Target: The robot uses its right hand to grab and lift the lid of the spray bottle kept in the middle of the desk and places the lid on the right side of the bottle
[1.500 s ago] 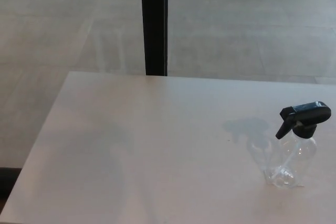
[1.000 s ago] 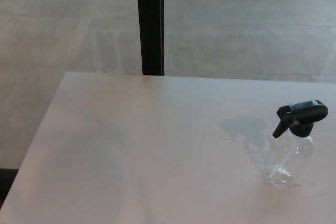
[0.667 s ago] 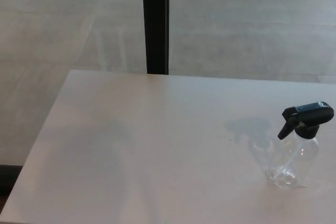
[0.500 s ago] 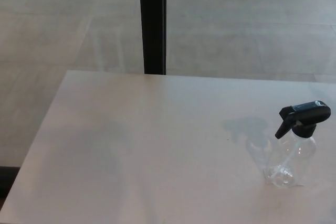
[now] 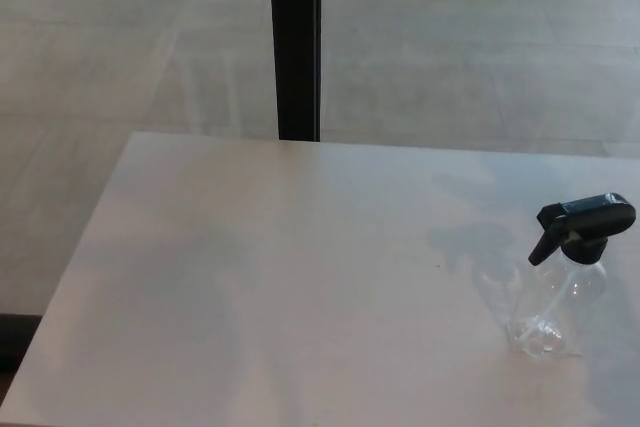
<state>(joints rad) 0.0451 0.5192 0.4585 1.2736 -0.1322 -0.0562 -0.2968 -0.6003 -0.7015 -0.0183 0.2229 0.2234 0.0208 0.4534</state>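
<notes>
Neither the left hand nor the right hand is in frame, so I can't tell if either is released, clenched or grasping anything.

Clear plastic spray bottle (image 5: 548, 309) stands upright on the pale matte worktop (image 5: 300, 277), far over toward the picture's right edge and nearer the front than the back. Its black plastic trigger-spray lid (image 5: 585, 226) is seated on the neck, nozzle end pointing picture-left, trigger lever hanging down on that side. The lid's right end sits just beside the frame edge (barely any margin there).

Labels: none readable. Bottle body is see-through with glare spots near the base; any print on it or on the lid is too small to make out.

Edges: the worktop's left edge runs diagonally from upper left down to the lower-left corner; the far edge runs across the upper middle. Right and front edges are cut off by the frame. Bottle is well apart from the left and far edges.

Open room: broad bare surface to the left of and behind the bottle; a faint grey shadow lies just up-left of it. Little worktop shows to its right.

Behind the far edge: grey floor seen through glass, with a black vertical post (image 5: 295, 42) meeting the worktop's far edge left of centre.
</notes>
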